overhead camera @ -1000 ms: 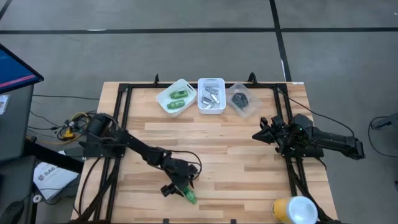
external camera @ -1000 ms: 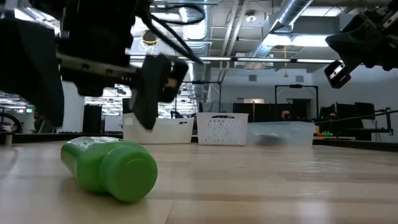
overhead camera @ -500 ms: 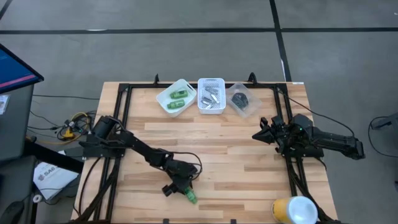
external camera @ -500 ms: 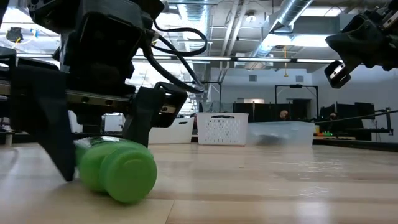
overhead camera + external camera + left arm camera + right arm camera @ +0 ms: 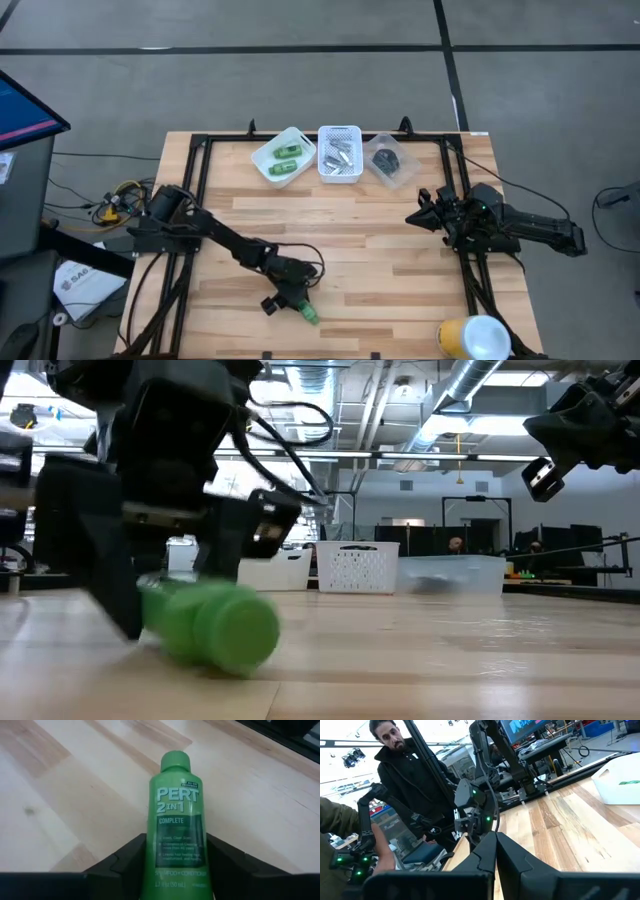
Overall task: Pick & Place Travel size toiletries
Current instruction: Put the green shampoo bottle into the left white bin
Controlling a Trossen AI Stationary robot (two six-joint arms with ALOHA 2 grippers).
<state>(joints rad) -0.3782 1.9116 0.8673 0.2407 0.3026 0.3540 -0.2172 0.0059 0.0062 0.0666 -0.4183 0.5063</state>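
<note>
The left gripper (image 5: 297,303) sits low at the front of the wooden table (image 5: 400,260), its two dark fingers touching both sides of a bright green plastic bottle (image 5: 176,827) lying flat. The right gripper (image 5: 415,217) is shut, holding nothing.

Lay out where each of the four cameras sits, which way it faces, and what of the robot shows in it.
High: overhead, straight down; both arms, left hand over the green bottle.
Low: table height, looking across; left hand straddling the bottle, bins behind.
Left wrist: looking past its fingers flanking the bottle.
Right wrist: past shut fingers toward people beyond the table.
Shared: high, low and left wrist show the same bottle.
</note>
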